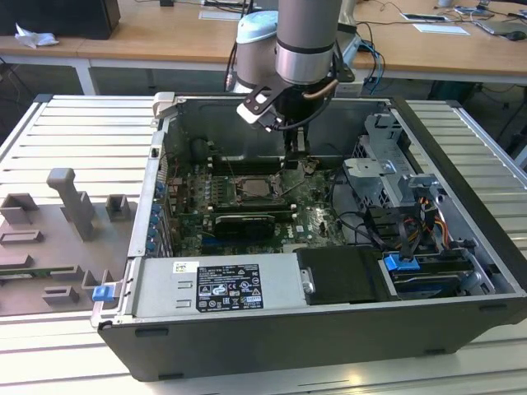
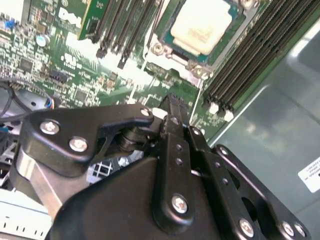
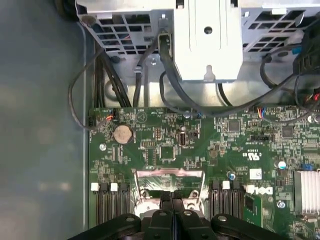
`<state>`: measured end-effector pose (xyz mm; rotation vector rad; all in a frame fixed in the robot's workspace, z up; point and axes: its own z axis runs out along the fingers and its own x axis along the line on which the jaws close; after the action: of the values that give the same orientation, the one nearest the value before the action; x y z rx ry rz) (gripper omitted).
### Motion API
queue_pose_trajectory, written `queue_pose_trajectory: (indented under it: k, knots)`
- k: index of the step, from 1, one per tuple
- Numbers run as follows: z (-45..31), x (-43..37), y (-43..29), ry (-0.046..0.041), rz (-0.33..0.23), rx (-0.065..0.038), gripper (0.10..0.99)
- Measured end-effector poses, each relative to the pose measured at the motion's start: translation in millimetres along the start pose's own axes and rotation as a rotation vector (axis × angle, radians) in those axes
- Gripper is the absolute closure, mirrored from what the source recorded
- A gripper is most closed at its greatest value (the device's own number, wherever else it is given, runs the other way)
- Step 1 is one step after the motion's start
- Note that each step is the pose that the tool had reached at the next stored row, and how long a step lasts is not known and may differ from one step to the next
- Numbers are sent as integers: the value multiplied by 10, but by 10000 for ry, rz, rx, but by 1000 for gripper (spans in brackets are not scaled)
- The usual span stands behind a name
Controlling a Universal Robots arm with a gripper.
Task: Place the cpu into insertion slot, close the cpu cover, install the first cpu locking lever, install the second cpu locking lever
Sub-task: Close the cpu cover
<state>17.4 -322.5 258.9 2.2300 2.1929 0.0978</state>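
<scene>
Pale beige metal: the cpu (image 2: 202, 25) lies seated in the slot (image 2: 196, 66). Your gripper (image 2: 172, 102) hovers just beside the slot's rim, jaws together, empty. Descending off-line, those tips could gouge the board (image 2: 75, 65) beside the slot.

cpu (image 2: 202, 25) face pale silvery-beige, teal-green border; motherboard (image 3: 200, 150) green with fine silver traces; memory slots (image 2: 250, 65) black, white end latches; gripper (image 2: 172, 102) matte black, silver screw heads; case (image 1: 247, 346) dark grey; drive clip (image 1: 401, 263) blue.
</scene>
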Motion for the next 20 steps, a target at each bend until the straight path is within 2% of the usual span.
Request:
queue_pose_trajectory:
  k: [4,9,14,16,20]
  knots:
    - [-43,2,24,3,2,18,980]
    - [-36,5,167,1,2,45,980]
    - [-33,5,223,1,3,48,980]
    - [-29,7,290,2,2,64,980]
    - [-23,6,313,12,-254,74,980]
